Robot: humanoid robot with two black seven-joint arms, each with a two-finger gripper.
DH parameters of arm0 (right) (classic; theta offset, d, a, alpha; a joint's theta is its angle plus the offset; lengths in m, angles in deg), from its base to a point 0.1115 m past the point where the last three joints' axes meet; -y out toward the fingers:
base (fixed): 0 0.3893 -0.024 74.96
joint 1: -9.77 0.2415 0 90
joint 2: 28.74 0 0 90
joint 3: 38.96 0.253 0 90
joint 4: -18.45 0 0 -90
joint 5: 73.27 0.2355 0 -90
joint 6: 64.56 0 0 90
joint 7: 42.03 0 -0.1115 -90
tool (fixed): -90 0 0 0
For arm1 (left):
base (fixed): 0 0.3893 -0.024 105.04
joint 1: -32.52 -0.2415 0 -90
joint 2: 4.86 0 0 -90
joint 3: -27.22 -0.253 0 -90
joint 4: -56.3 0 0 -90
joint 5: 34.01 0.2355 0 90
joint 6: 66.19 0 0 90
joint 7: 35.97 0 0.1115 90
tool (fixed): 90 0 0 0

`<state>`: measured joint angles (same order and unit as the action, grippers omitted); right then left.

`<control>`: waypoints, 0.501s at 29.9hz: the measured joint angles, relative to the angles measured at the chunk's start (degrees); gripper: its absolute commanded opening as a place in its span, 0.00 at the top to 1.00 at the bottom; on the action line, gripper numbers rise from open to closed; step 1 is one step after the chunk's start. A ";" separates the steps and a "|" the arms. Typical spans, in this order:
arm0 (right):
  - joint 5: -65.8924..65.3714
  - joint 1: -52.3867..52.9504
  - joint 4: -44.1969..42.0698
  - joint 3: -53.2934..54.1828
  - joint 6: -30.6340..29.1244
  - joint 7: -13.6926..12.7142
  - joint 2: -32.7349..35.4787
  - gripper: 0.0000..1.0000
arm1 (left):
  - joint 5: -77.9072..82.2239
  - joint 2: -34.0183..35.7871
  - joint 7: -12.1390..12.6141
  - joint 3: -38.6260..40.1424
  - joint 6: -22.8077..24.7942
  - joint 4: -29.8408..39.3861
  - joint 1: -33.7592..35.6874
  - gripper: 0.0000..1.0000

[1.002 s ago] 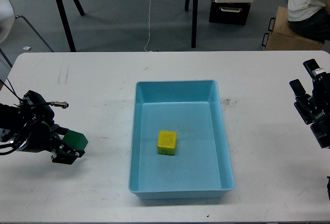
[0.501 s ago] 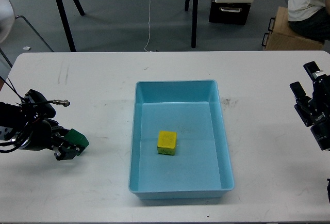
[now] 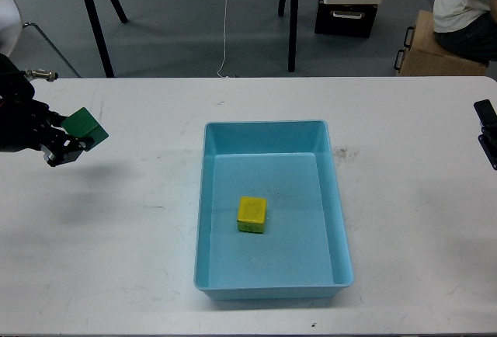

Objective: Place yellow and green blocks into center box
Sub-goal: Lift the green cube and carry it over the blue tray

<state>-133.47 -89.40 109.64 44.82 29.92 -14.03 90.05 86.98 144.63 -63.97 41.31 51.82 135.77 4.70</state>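
A yellow block [image 3: 251, 214] lies inside the light blue box [image 3: 342, 228] at the table's centre. My left gripper [image 3: 74, 139] is shut on a green block [image 3: 82, 125] and holds it raised above the table's left side, well left of the box. Its shadow falls on the table below. My right gripper [image 3: 488, 131] shows only as a dark part at the right edge, far from the box; its fingers cannot be told apart.
The white table [image 3: 132, 259] spreads around the box. Beyond its far edge are black stand legs [image 3: 293, 19], a black case [image 3: 345, 15] and a person seated on a wooden cabinet [image 3: 435, 50].
My left gripper has lifted the green block off the table, up and toward the far left. My right arm has drawn back toward the right edge.
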 measured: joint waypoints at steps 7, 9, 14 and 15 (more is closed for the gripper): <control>0.05 -2.68 -1.50 3.86 0.20 0.00 0.11 0.02 | -0.24 0.46 -0.01 0.24 0.00 11.49 4.65 0.84; 0.07 -4.20 -2.17 4.93 0.31 0.00 0.11 0.02 | -0.24 -0.58 0.00 0.19 0.00 13.49 6.17 0.84; 0.09 -6.28 -7.03 6.21 0.61 0.00 0.04 0.02 | 0.46 -9.90 -0.01 -0.22 0.00 14.69 9.12 0.82; 0.10 -6.39 -8.38 6.37 0.67 0.00 0.04 0.02 | 0.89 -12.42 -0.01 -0.29 0.00 14.36 9.37 0.82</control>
<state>-133.38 -95.79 101.26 51.20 30.60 -14.03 90.09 87.87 132.21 -63.97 41.02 51.82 150.14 14.07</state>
